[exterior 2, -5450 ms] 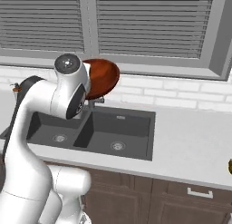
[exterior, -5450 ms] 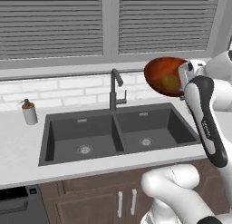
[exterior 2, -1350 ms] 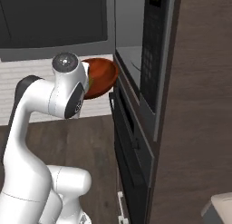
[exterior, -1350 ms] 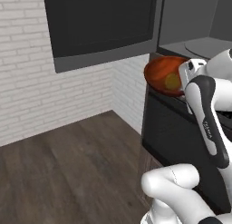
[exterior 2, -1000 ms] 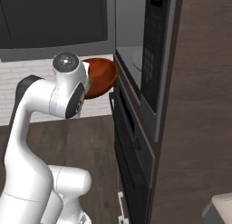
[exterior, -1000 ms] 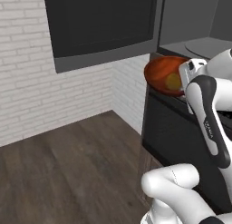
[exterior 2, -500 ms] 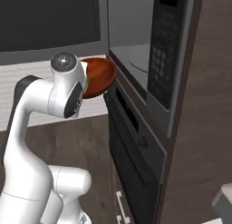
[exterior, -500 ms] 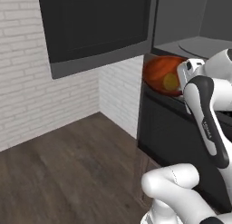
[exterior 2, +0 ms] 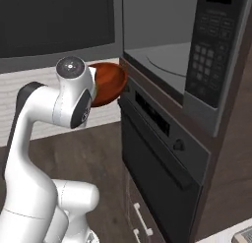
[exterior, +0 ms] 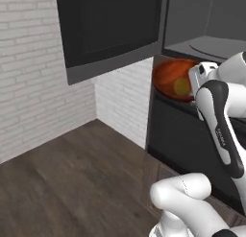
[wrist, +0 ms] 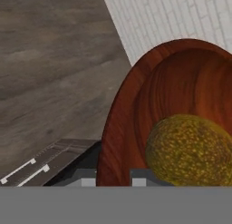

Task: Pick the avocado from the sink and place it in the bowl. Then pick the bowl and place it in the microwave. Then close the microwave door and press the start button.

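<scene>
step: carrying bowl [exterior: 169, 77] toward microwave [exterior 2: 167, 55] | avocado [wrist: 189, 148] lying inside bowl | gripper [wrist: 113, 175] pinching bowl rim | microwave door [exterior: 110, 32] standing open | next: lifting bowl to turntable level, sliding it in

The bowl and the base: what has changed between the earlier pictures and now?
The base has driven from the sink to the open microwave and edged closer, so the whole scene shifted. The bowl stays held up on the gripper, now beside the microwave's opening, below the swung-out microwave door. The avocado still lies in the bowl. The arm's pose looks unchanged.
</scene>
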You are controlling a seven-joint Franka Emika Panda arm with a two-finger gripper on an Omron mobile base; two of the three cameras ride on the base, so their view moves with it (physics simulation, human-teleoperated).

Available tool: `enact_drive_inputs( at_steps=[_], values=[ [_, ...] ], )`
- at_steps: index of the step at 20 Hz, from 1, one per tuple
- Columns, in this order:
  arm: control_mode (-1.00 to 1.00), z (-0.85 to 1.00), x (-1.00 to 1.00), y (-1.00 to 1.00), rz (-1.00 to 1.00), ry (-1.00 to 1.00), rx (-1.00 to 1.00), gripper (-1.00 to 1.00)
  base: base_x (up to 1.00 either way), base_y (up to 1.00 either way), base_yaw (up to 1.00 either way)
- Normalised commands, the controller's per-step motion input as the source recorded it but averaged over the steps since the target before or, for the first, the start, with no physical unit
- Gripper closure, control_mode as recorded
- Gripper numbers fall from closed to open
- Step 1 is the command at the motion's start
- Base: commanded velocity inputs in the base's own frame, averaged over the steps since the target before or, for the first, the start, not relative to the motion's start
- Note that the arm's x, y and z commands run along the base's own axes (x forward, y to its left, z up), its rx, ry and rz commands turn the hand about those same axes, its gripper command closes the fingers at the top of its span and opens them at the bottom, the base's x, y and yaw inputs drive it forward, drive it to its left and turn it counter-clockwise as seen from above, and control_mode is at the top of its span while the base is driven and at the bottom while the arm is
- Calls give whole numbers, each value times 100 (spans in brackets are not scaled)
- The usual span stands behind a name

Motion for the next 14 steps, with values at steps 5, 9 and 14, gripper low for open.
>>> enact_drive_inputs(
  at_steps=[5,9,14],
  values=[
    [100,0,0,0,0,0,0,100,53,8,-29],
    [100,0,0,0,0,0,0,100,28,1,-35],
    [100,0,0,0,0,0,0,100,3,0,-33]
  ],
)
